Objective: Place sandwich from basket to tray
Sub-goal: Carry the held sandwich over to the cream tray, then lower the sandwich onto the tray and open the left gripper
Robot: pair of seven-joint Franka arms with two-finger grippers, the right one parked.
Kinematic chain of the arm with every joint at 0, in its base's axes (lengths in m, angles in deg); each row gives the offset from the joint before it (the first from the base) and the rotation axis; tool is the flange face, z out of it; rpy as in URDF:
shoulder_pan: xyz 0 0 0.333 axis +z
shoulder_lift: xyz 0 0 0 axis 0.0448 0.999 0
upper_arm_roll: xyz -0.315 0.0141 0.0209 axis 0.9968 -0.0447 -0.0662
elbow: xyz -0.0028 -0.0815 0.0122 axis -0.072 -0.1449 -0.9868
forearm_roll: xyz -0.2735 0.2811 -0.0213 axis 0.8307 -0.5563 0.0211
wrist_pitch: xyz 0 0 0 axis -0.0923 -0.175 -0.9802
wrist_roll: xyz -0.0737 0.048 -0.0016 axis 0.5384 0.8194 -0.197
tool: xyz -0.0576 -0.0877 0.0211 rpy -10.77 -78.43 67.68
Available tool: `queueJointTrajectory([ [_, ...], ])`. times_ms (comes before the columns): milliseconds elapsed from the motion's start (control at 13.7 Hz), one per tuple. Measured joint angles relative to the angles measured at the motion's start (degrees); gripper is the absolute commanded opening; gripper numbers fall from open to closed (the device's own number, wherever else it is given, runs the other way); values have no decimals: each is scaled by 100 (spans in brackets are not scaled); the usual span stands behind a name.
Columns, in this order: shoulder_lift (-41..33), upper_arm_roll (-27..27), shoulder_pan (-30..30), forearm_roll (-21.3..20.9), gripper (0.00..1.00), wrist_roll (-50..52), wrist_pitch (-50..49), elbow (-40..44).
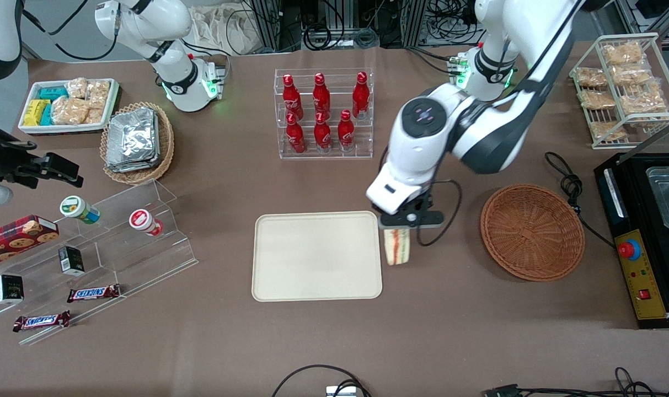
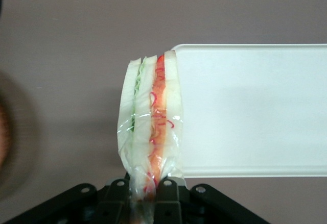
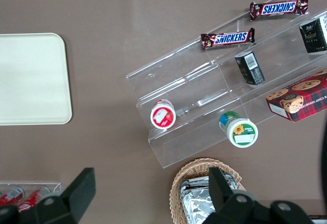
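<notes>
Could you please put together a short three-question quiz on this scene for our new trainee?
1. True or false: the sandwich already lies flat on the tray.
2. What does the basket hold? A) foil packets B) the sandwich C) nothing visible
3. Fill in: the gripper hangs by the tray's edge nearest the basket, shut on the ____.

Key:
1. False. It is held in the air by the tray's edge, clamped between the fingers.
2. C.
3. Sandwich.

table: brown | on it: tray, basket, bottle rack | gripper above
</notes>
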Motion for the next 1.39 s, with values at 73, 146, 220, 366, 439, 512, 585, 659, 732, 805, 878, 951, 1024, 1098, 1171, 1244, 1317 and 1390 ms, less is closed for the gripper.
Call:
queueJointTrajectory([
  [73, 277, -3, -148, -156, 11, 140, -9, 198],
  [146, 525, -5, -289, -320, 11, 282, -21, 339],
  [220, 735, -6, -406, -451, 11, 407, -26, 413],
  [366, 1117, -9, -565, -577, 11, 543, -20, 481],
  [439, 1271, -9, -602, -595, 11, 553, 6, 515],
  [512, 1395, -10, -614, -613, 11, 552, 61, 544],
  [585, 1487, -10, -618, -664, 11, 544, 105, 560],
  [659, 1558, -10, -632, -770, 11, 543, 124, 566],
  [732, 1629, -9, -657, -889, 11, 544, 135, 570],
  [805, 1703, -9, -695, -976, 11, 547, 180, 581],
  [878, 1775, -9, -744, -1016, 11, 549, 246, 605],
  [951, 1841, -9, -788, -1035, 12, 551, 293, 638],
  [1024, 1892, -9, -816, -1051, 12, 552, 303, 677],
  [1098, 1926, -9, -828, -1073, 13, 552, 305, 701],
  [1171, 1950, -10, -829, -1129, 14, 552, 305, 710],
  [1244, 1976, -13, -829, -1198, 15, 552, 305, 712],
  [1317, 2009, -15, -829, -1234, 16, 557, 305, 717],
  [1390, 2042, -16, -829, -1258, 19, 566, 316, 721],
])
